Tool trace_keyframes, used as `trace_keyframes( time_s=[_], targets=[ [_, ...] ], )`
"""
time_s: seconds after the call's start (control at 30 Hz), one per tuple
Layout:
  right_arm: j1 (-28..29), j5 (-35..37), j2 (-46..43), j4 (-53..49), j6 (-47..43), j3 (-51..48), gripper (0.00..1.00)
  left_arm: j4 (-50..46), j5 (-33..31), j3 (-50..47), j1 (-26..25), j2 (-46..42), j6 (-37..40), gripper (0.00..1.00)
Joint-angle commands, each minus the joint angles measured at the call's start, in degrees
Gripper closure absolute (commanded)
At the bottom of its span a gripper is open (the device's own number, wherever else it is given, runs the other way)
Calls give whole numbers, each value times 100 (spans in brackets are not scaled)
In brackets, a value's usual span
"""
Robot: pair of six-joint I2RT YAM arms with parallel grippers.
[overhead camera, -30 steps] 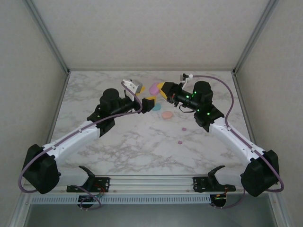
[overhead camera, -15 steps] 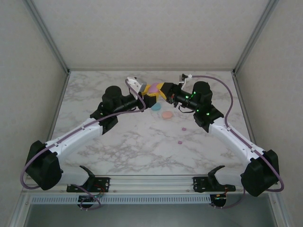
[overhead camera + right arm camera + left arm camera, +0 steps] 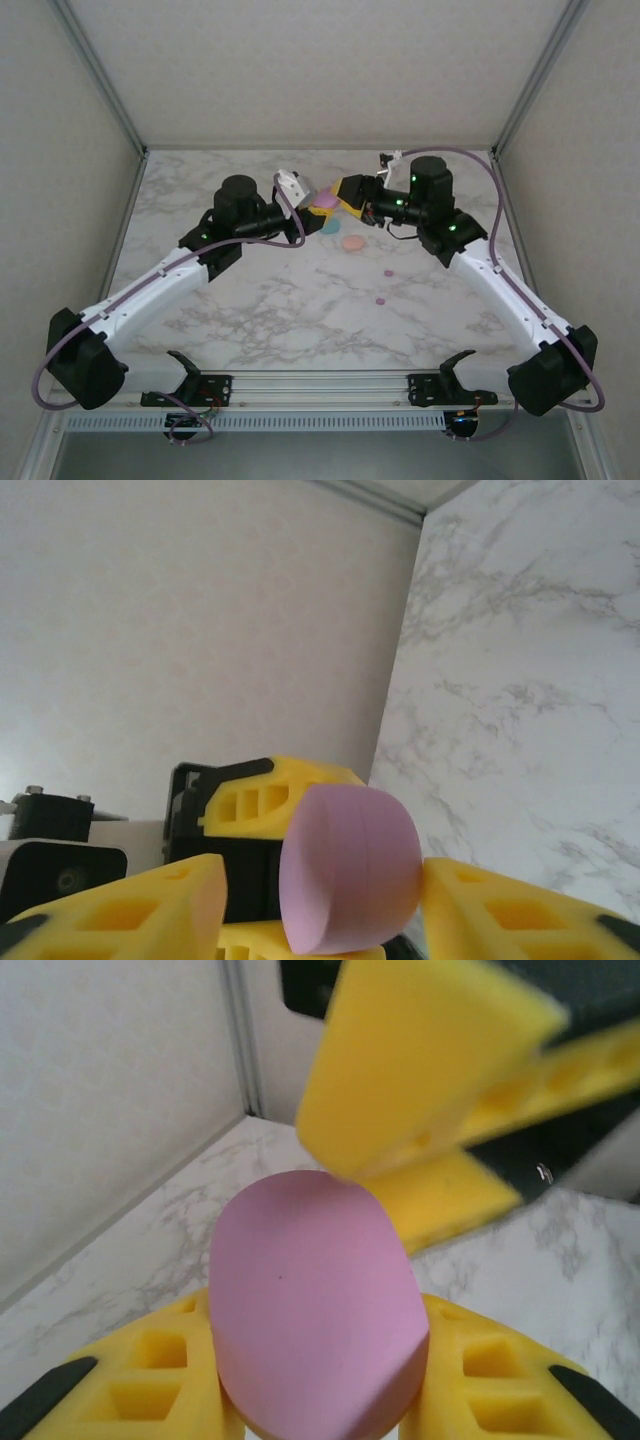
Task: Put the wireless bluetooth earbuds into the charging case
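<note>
Left pincer [image 3: 318, 1370] clenched on pink charging case [image 3: 310, 1280], held aloft. Right pincer [image 3: 325, 920] spread, straddling case, gap on one side. Earbuds [image 3: 388, 272] on tabletop [image 3: 250, 310], 5 o'clock of case, well apart.

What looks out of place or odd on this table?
Nothing looks broken or spilled. The pink round case is held above the marble table, pinched in the left gripper with the right gripper close against it, while two tiny pink earbuds lie loose below.
</note>
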Motion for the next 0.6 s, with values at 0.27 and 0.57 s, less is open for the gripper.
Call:
trace_keyframes(
  time_s=[0.27, 0.57],
  targets=[
    [-136, -1851, 856, -2649, -2291, 1393, 47, -2342, 1107, 1132, 86, 93, 1560, 74],
    [-180, -2410, 870, -2536, -2334, 1324, 61, -2367, 1175, 1173, 109, 138, 1546, 72]
  ],
)
